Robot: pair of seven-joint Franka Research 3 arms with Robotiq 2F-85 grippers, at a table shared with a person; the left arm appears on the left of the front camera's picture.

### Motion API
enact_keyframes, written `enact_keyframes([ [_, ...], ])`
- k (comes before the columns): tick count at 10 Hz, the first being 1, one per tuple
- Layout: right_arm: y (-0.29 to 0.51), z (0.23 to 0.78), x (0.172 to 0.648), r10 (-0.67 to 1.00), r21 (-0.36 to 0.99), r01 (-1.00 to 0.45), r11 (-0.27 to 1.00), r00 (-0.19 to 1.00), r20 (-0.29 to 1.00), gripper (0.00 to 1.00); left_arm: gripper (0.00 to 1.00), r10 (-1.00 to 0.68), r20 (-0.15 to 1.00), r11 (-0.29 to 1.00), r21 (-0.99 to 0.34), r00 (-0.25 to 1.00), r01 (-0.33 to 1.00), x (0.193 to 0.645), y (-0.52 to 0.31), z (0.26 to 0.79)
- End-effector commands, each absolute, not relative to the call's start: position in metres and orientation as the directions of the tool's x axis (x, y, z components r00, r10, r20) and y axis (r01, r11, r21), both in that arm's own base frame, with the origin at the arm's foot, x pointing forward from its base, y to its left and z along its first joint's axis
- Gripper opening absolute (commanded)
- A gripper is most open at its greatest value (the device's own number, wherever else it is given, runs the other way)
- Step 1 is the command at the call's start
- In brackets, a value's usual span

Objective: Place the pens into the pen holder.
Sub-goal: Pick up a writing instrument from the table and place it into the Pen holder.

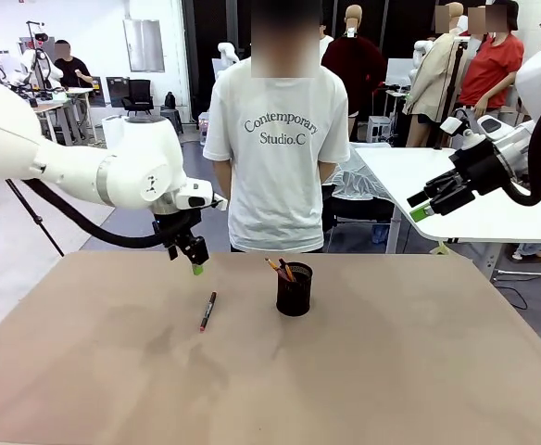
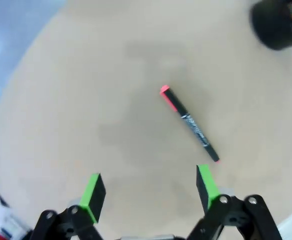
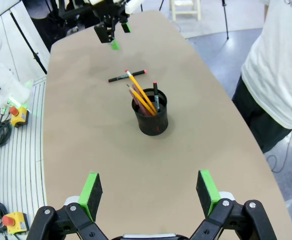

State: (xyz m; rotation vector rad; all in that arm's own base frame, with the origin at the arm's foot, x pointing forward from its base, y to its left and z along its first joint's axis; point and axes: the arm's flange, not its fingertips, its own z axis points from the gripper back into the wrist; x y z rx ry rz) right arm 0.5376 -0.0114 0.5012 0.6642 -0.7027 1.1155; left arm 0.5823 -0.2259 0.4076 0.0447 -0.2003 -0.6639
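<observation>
Left fingers (image 2: pixel 93 192): hung wide open, empty, above the black pen (image 2: pixel 188 123).
Right fingers (image 3: pixel 92 190): stood open, empty.
Risk: closing off-centre, you could have rolled the pen across the tabletop (image 1: pixel 391 371).

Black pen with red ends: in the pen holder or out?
Out. The black pen lies flat on the table, apart from the pen holder. The left gripper hovers near it, jaws open.
</observation>
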Motion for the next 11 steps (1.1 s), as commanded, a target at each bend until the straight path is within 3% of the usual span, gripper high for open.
enact_keyframes([
  [1,-0.011,0.503,0.537,0.556,0.125,-0.944,0.304,0.283,0.782,1.0,0.94,-0.461,0.063,0.885,0.106,0.885,0.453,0.591,-0.25,0.397],
  [5,-0.011,0.503,0.537,0.556,0.125,-0.944,0.304,0.283,0.782,1.0,0.94,-0.351,0.025,0.936,-0.025,0.936,0.351,0.601,-0.258,0.368],
  [7,-0.011,0.503,0.537,0.556,0.125,-0.944,0.304,0.283,0.782,1.0,0.94,-0.332,-0.015,0.942,-0.051,0.943,0.331,0.602,-0.267,0.351],
  [11,-0.011,0.503,0.537,0.556,0.125,-0.944,0.304,0.283,0.782,1.0,0.94,-0.345,0.007,0.938,-0.026,0.939,0.345,0.599,-0.263,0.351],
])
